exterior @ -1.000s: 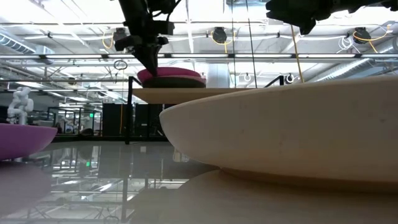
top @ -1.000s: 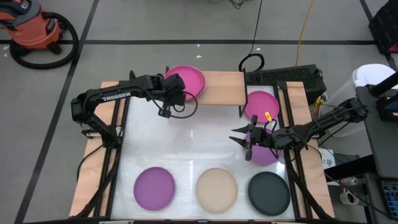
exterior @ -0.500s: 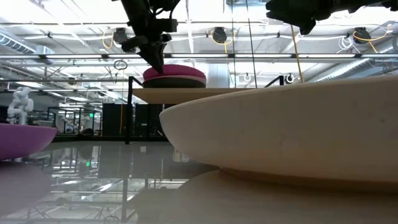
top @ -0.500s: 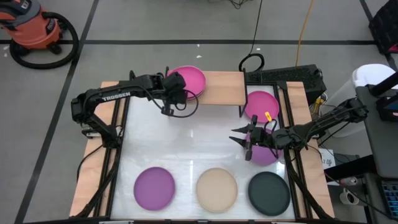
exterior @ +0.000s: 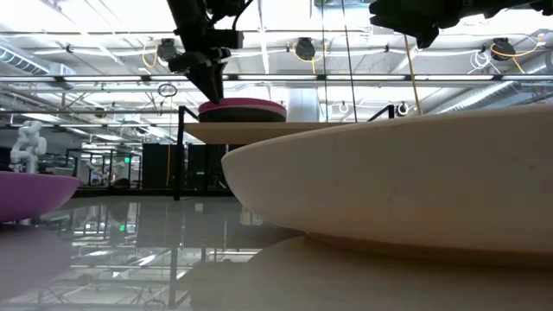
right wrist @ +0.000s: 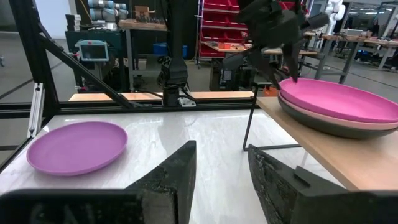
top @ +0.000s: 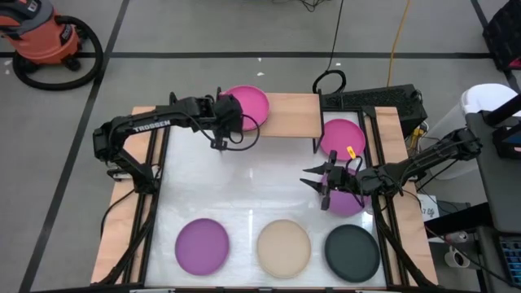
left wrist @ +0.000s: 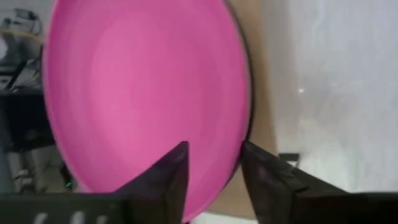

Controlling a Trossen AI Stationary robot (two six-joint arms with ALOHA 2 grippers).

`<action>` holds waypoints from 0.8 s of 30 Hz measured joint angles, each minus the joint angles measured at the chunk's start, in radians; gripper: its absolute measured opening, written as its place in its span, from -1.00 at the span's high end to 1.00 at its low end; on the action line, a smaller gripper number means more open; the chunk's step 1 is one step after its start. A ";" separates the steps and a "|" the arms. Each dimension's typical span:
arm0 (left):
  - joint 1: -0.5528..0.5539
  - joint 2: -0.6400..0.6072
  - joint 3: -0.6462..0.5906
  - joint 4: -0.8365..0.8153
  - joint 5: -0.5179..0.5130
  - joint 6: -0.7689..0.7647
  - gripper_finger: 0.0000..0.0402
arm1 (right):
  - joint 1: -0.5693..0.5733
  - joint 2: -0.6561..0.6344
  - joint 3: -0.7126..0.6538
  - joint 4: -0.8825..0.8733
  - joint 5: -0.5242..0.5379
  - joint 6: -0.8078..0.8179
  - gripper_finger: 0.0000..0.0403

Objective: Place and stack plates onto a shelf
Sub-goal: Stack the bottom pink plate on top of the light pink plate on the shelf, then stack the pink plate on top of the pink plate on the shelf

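A hot pink plate lies level on top of a beige plate and a dark grey one at the left end of the shelf. My left gripper stands open at this plate's left rim, its fingers on either side of the rim. It reaches the stack from above. My right gripper hovers open and empty over the table's right side, beside a magenta plate. My left gripper's open fingers stand on either side of the hot pink plate's left rim, slanting down from the table's left. Whether either finger touches the rim, I cannot tell. The plate rests on the stack.
Another pink plate lies right of the shelf. Purple, beige and dark grey plates sit in a row along the near edge. The shelf's right half is bare wood.
My left gripper has let go of the hot pink plate. The plate, held tilted above the stack half a second ago, has come down and lies level on the beige plate. The gripper has stayed at the plate's left rim.
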 joint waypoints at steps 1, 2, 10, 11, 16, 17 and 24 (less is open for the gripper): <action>-0.001 0.000 0.016 -0.015 -0.023 -0.012 0.16 | 0.000 0.000 0.000 0.000 0.000 0.000 0.37; -0.003 0.000 0.038 -0.036 -0.045 -0.027 0.11 | 0.000 0.000 0.000 -0.002 0.000 0.000 0.37; -0.028 -0.132 0.144 0.019 0.040 -0.143 0.03 | 0.000 0.000 0.000 -0.092 0.070 0.090 0.37; -0.028 -0.164 0.134 0.045 0.055 -0.149 0.03 | 0.000 0.000 0.000 -0.119 0.081 0.106 0.37; -0.028 -0.327 0.053 0.156 0.081 -0.210 0.03 | -0.005 -0.001 0.000 -0.255 0.112 0.167 0.37; -0.030 -0.365 0.027 0.178 0.086 -0.223 0.03 | -0.012 -0.003 0.004 -0.294 0.128 0.185 0.37; -0.092 -0.622 -0.264 0.449 0.163 -0.297 0.03 | -0.113 0.001 0.141 -0.702 0.131 0.361 0.37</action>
